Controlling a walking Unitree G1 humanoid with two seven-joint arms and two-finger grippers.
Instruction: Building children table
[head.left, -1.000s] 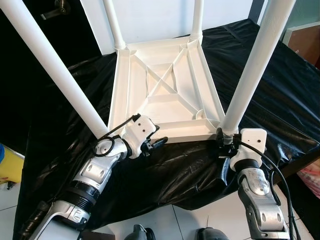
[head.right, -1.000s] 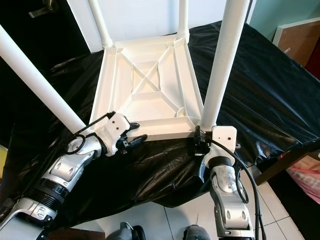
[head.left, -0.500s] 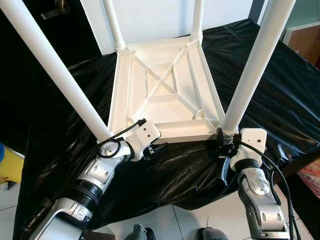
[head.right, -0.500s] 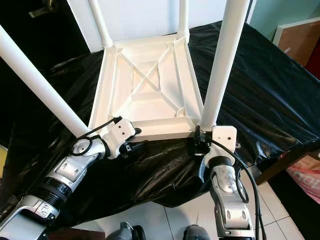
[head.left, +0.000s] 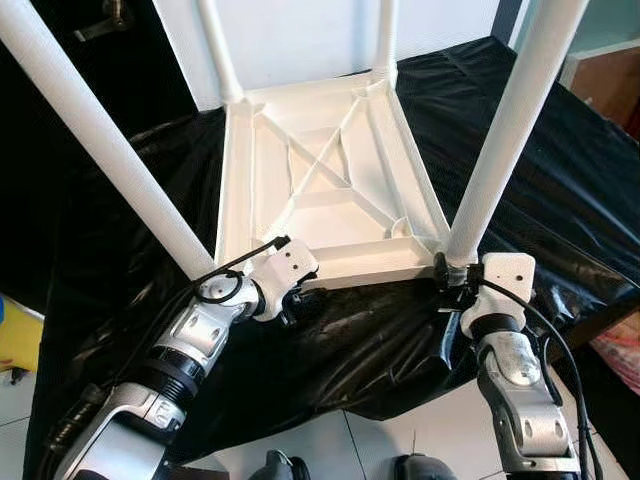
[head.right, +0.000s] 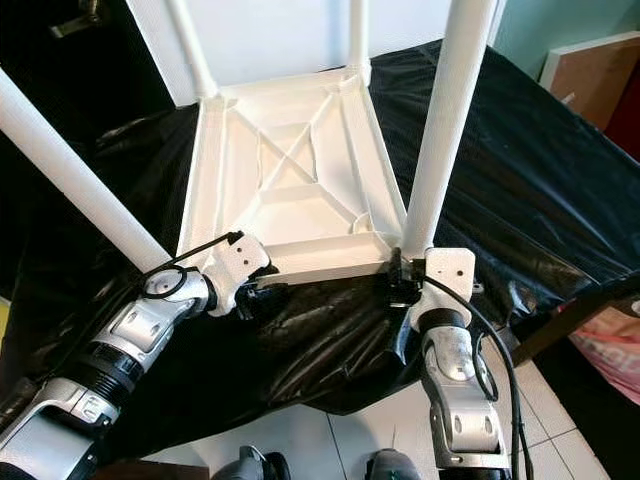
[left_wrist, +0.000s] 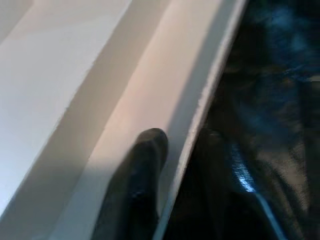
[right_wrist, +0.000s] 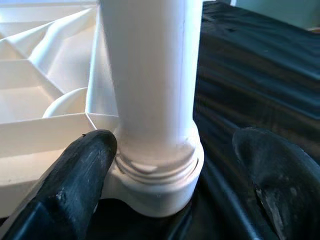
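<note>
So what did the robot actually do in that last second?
The left gripper moved in from beside the upturned white table and slid its fingers over the near edge, one finger on each side of the rim. The right gripper stayed open around the base of the near right leg. The table on the black sheet did not move.

My two head eyes look forward and down from above at the upturned white table (head.left: 325, 190) on black sheeting (head.left: 560, 170), sharing nearly the same scene. My left wrist cam sits super close along the table's near edge; the right wrist cam stares straight at the near right leg (right_wrist: 150, 75) socket.
</note>
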